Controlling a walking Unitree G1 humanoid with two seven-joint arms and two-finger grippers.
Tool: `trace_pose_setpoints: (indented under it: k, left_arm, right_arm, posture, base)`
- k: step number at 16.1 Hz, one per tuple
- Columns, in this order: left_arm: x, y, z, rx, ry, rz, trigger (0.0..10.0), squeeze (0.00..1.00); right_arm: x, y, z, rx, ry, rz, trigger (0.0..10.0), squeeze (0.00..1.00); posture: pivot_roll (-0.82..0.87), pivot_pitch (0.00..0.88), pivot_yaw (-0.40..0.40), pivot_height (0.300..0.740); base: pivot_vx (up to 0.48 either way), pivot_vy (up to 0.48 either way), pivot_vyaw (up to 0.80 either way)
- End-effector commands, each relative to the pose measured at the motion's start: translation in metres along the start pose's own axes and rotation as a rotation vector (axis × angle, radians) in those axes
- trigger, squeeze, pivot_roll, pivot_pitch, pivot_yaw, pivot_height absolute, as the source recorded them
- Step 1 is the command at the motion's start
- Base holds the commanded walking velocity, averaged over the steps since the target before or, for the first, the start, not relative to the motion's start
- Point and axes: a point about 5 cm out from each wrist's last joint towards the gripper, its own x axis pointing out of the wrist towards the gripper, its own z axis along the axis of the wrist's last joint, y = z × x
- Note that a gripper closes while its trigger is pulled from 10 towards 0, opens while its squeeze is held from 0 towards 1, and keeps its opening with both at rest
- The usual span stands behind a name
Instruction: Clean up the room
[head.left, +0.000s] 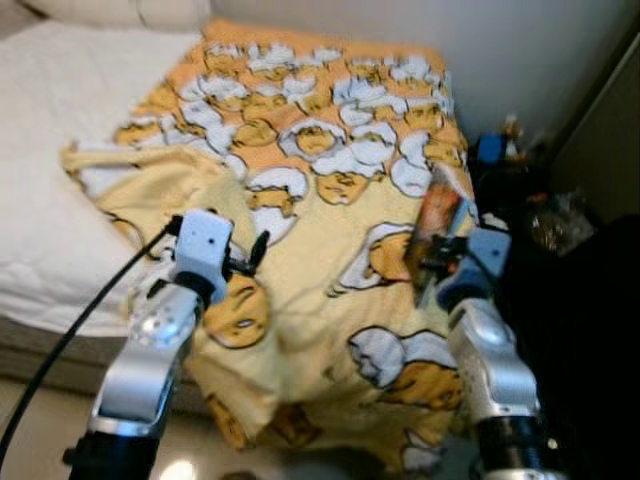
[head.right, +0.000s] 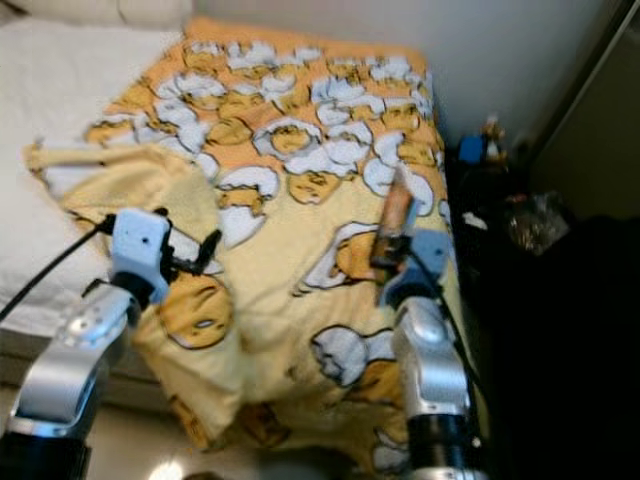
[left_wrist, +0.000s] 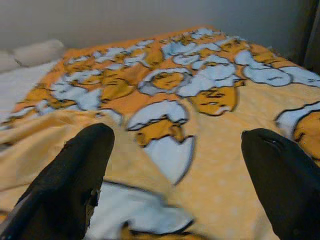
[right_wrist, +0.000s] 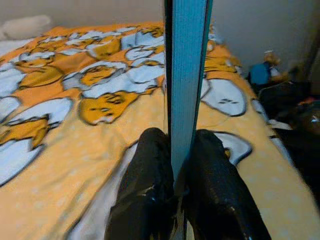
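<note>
A yellow and orange blanket (head.left: 330, 190) printed with egg characters covers the bed, its near end hanging over the edge. My right gripper (head.left: 432, 268) hovers over the blanket's right side, shut on a thin book (head.left: 438, 215) held upright; its teal edge (right_wrist: 186, 75) rises between the black fingers (right_wrist: 150, 190). My left gripper (head.left: 255, 255) is open above the blanket's left part, near a folded-over corner (head.left: 150, 175). Its two black fingers (left_wrist: 75, 185) stand wide apart with nothing between them.
A white mattress (head.left: 60, 130) and a pillow (head.left: 120, 10) lie to the left. A dark cluttered area (head.left: 540, 220) with a blue figure (head.left: 490, 148) fills the floor right of the bed. A wall (head.left: 520, 50) stands behind. A black cable (head.left: 70, 340) trails from my left arm.
</note>
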Motion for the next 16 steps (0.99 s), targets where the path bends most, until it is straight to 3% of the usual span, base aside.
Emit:
trace_pose_setpoints:
  k: [1,6,16]
  left_arm:
    - [-0.0009,0.0029,-0.0008,0.006,0.007,0.011,10.0,0.00]
    - [-0.0013,0.0033,-0.0014,0.007,0.012,0.009,10.0,0.00]
    - [-0.0009,0.0030,-0.0021,0.009,0.017,0.006,10.0,0.00]
  right_arm:
    - [0.0024,0.0123,0.0128,0.003,-0.054,0.048,10.0,0.00]
    - [0.0013,0.0105,0.0111,0.007,-0.047,0.037,10.0,0.00]
    - [-0.0005,0.0079,0.0095,0.011,-0.042,0.019,10.0,0.00]
  posture:
    - [-0.02,0.000,-0.019,0.740]
    - [-0.02,0.000,-0.013,0.740]
    - [-0.02,0.000,-0.008,0.740]
  base:
    - [0.000,0.285,0.00]
    - [0.000,0.286,0.00]
    - [0.000,0.387,-0.80]
